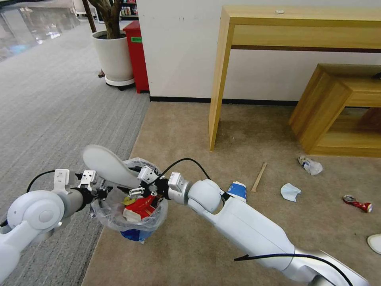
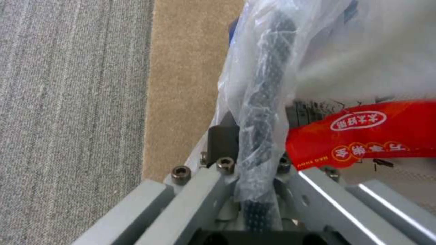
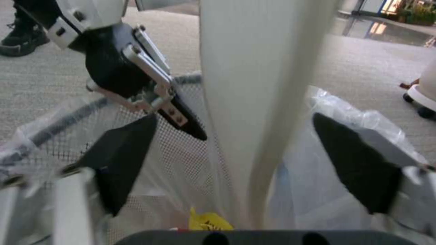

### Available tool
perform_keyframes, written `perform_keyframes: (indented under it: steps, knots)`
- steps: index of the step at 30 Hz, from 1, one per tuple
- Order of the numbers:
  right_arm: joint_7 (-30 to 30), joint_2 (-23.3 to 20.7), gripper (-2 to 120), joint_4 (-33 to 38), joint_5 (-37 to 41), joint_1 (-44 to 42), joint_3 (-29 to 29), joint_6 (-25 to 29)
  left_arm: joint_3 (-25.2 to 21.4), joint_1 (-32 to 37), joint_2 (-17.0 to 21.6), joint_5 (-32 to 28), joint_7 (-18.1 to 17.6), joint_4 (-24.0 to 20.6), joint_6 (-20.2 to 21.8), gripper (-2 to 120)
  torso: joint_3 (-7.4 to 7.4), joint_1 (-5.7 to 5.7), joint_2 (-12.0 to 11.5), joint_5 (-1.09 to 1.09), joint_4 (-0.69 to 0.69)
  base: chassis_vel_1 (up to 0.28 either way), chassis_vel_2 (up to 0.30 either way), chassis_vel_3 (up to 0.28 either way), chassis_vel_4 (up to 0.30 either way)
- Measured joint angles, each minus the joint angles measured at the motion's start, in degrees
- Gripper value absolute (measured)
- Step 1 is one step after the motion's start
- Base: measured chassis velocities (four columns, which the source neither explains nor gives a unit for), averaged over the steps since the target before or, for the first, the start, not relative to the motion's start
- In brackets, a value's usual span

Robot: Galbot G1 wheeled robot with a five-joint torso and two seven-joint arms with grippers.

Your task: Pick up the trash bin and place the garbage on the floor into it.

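The left gripper (image 1: 99, 193) is clamped on the near rim of the small round black mesh trash bin (image 1: 127, 216), lined with a crinkly clear plastic bag, and holds it above the beige-tan carpet floor (image 1: 246, 135); the left wrist view shows the bagged rim (image 2: 263, 112) running between its closed jaws. Inside the bin lie a red printed wrapper (image 1: 142, 205), a yellow scrap (image 3: 208, 221) and pale paper. A white foam insole (image 1: 109, 166) stands tilted out of the bin, its upper end over the rim. The right gripper (image 1: 146, 186) hovers at the bin's mouth, its black fingers (image 3: 359, 166) spread wide to either side of the insole and apart from it. Farther out on the floor lie a blue-and-white paper cup (image 1: 238, 191), a wooden stick (image 1: 258, 177), a pale face mask (image 1: 290, 192), a crumpled wrapper (image 1: 310, 165), a crushed red can (image 1: 358, 204) and part of a second white insole (image 1: 374, 242).
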Motion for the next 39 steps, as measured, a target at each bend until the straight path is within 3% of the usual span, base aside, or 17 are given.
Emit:
perform_keyframes:
  steps: [10,14,21,33,39]
  knots:
    - [2.3,0.6,100,1.5,1.5,-0.3,-0.4,0.0,-3.7,3.7,0.4,0.8,0.9,-0.6,0.0,0,0.0,0.0,0.0,0.0,0.0,0.0,0.0,0.0,0.0]
    - [4.2,0.7,100,3.6,4.6,-0.2,1.1,-1.1,-5.7,5.4,-0.4,1.8,1.3,-0.5,0.0,0,0.0,0.0,0.0,0.0,0.0,0.0,0.0,0.0,0.0]
    - [8.4,0.1,100,4.7,8.1,-1.4,8.2,-2.9,-13.7,11.7,-4.5,2.2,2.7,-1.0,0.0,0,0.0,0.0,0.0,0.01,0.01,0.0,0.0,0.0,0.0]
    - [10.2,-0.9,100,3.9,11.1,-3.3,14.9,-4.2,-13.4,11.4,-6.7,1.9,2.0,-2.1,0.0,0,0.0,0.0,0.0,0.02,0.0,0.0,0.0,0.0,0.0]
    - [12.7,-3.0,100,3.6,10.5,-6.5,19.0,-3.4,-15.8,13.1,-9.9,7.2,4.4,-2.3,0.0,0,0.0,0.0,0.0,0.02,0.01,0.0,0.0,0.0,0.0]
